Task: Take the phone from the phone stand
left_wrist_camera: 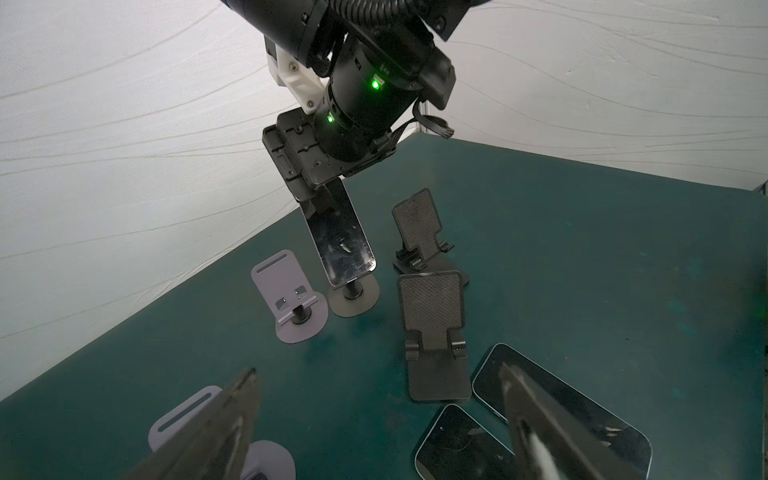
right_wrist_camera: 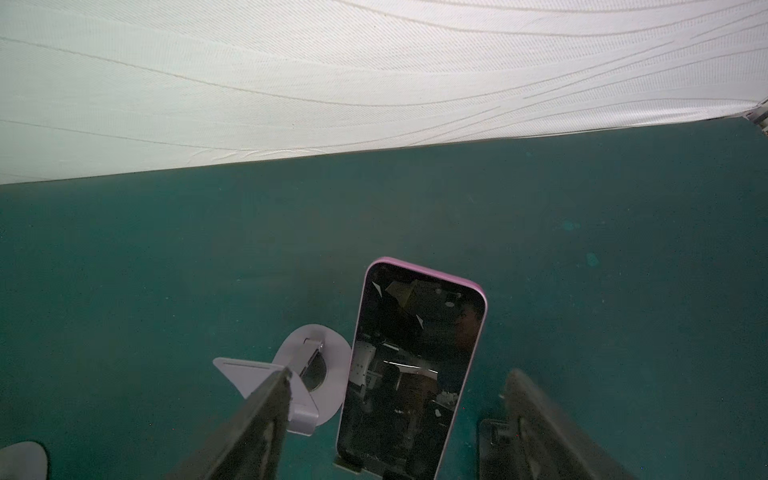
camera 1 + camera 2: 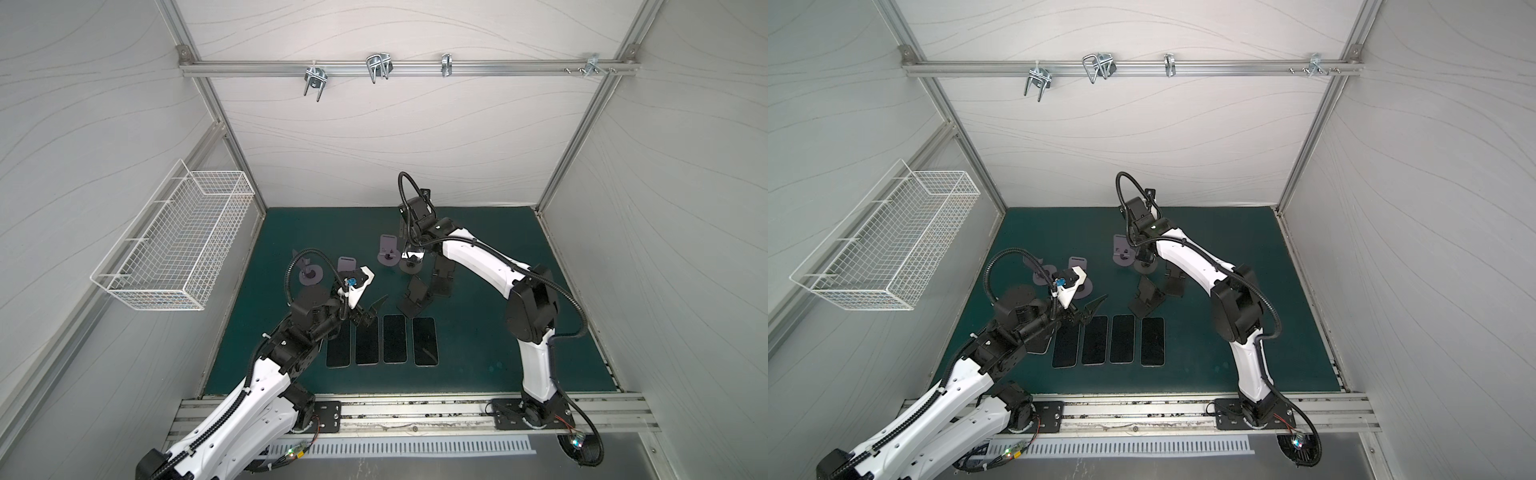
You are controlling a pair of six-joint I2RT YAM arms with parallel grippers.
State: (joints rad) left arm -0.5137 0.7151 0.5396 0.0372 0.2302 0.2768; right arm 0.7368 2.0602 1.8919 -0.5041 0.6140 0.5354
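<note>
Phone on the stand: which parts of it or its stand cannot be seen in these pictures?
- Phone: lower end partly cut off by the right wrist view's edge.
- Phone stand: cradle hidden behind the phone, left wrist view.
- In both top views, the right arm covers most of the phone.

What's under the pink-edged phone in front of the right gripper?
A dark grey stand: its round base and short post show beneath the phone. The cradle behind the phone is covered, so its support cannot be seen.
</note>
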